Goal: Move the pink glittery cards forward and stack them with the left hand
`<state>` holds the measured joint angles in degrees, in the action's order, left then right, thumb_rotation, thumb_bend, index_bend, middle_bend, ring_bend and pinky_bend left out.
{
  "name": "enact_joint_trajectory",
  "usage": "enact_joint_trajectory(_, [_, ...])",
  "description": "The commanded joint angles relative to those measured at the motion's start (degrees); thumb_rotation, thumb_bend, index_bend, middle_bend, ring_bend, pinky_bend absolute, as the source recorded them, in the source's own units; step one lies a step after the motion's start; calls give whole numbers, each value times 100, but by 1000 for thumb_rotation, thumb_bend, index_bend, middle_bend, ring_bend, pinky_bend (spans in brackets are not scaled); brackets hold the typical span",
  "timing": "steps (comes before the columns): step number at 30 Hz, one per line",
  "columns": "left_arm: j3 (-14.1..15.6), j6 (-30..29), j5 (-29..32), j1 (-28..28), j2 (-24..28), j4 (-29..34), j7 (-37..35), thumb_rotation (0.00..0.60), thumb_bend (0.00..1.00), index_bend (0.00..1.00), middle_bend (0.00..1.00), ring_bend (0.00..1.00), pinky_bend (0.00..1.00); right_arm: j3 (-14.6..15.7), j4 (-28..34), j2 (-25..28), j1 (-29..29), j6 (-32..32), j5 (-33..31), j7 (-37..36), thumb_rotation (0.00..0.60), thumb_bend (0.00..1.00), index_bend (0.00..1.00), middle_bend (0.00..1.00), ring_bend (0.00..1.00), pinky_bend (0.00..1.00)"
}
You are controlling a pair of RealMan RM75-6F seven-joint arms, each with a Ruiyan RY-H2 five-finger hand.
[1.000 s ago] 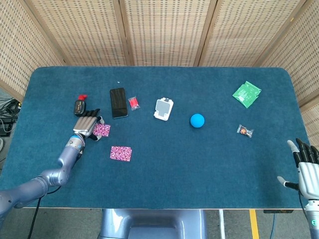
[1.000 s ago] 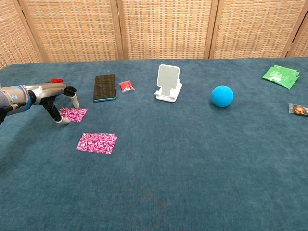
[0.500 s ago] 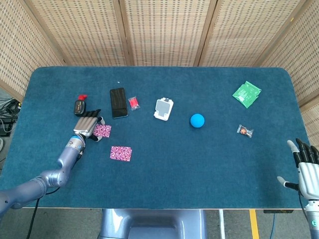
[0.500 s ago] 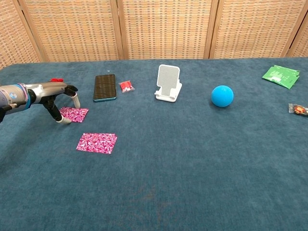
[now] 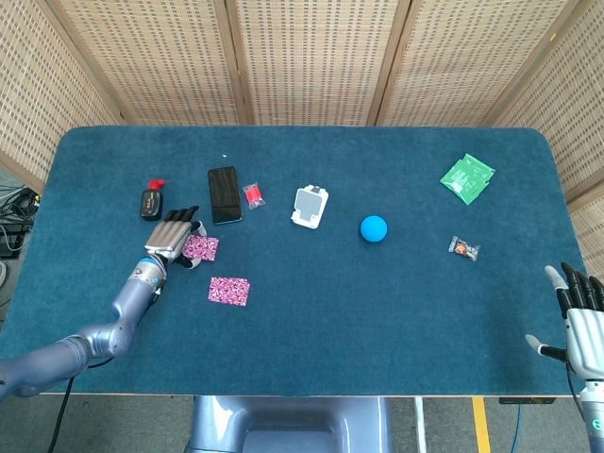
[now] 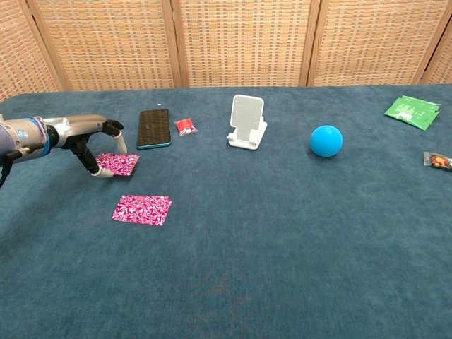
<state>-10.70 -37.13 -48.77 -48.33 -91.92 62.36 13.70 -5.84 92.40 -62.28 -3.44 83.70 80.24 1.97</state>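
Note:
Of two pink glittery cards, one lies on the blue table and the other is held just above it. The farther card is under my left hand, which grips it with arched fingers at its far edge and the thumb at its near left corner. The other card lies flat and untouched, a little nearer and to the right. My right hand hovers at the table's near right corner, fingers spread and holding nothing; only the head view shows it.
Just beyond the left hand are a black phone, a small red packet and a black-and-red item. A white stand, blue ball, green packet and wrapped candy lie further right.
My left hand has shifted slightly right and towards the phone, and the farther pink card has moved with it. The other card and the right hand stay put.

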Motion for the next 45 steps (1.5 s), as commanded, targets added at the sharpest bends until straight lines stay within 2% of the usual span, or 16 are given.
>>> enact_joint_trajectory(1, [-22, -182, 132, -15, 165, 479, 167, 600, 277, 616, 0, 0, 0, 5, 4, 7, 4, 6, 11, -10, 600, 0, 0, 0, 0, 0])
enact_joint_trajectory(10, [153, -1047, 821, -25, 498, 1804, 1125, 600, 275, 608, 0, 0, 0, 0, 10, 23, 20, 35, 17, -42, 600, 0, 0, 0, 0, 0])
enact_joint_trajectory(19, [380, -1430, 1159, -9, 458, 2507, 1559, 600, 275, 594, 0, 0, 0, 6, 21, 23, 11, 18, 29, -30, 600, 0, 0, 0, 0, 0])
enact_joint_trajectory(35, [502, -1896, 1495, 7, 55, 2626, 1913, 600, 275, 579, 0, 0, 0, 11, 22, 42, 22, 32, 46, -74, 600, 0, 0, 0, 0, 0])
enact_joint_trajectory(45, [451, -2045, 1525, -9, -134, 2643, 2033, 600, 275, 570, 0, 0, 0, 5, 26, 55, 28, 41, 45, -101, 600, 0, 0, 0, 0, 0])
